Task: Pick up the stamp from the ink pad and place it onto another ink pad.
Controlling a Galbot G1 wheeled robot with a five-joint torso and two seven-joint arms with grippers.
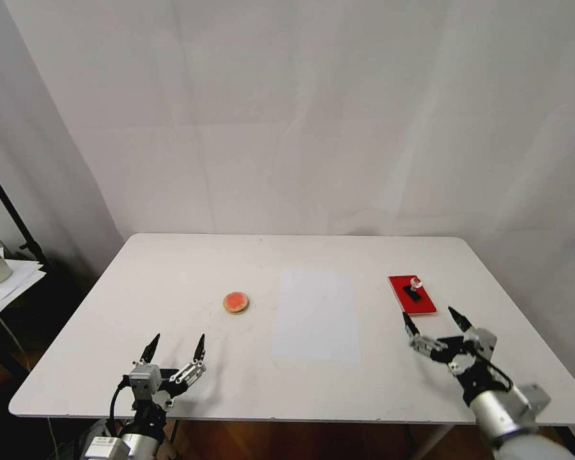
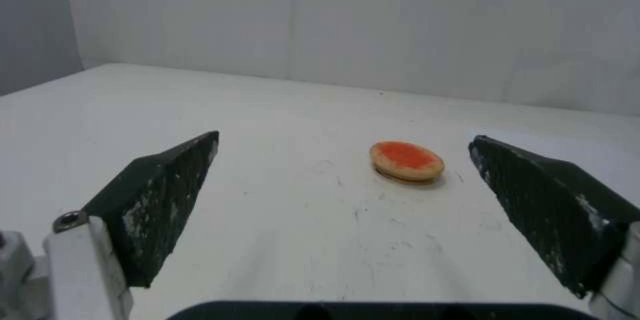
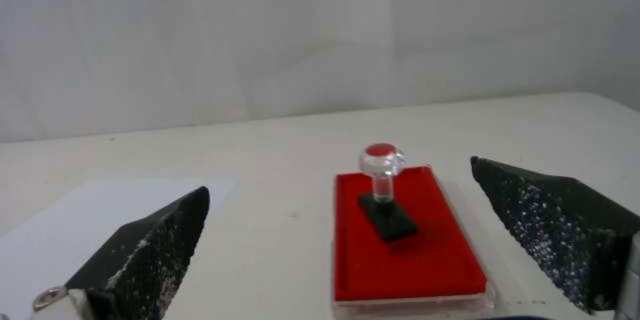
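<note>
My right end effector (image 3: 340,240) hovers spread wide before the flat red rectangular ink pad (image 3: 427,260), where the clear-knobbed black-based stamp (image 3: 383,195) stands upright on top.

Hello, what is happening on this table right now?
A two-armed robot stands at a white table. The stamp stands upright on the red rectangular ink pad. The right gripper hovers open just short of that pad, not touching the stamp. The left gripper waits open near the table's front edge, facing the round ink pad.
</note>
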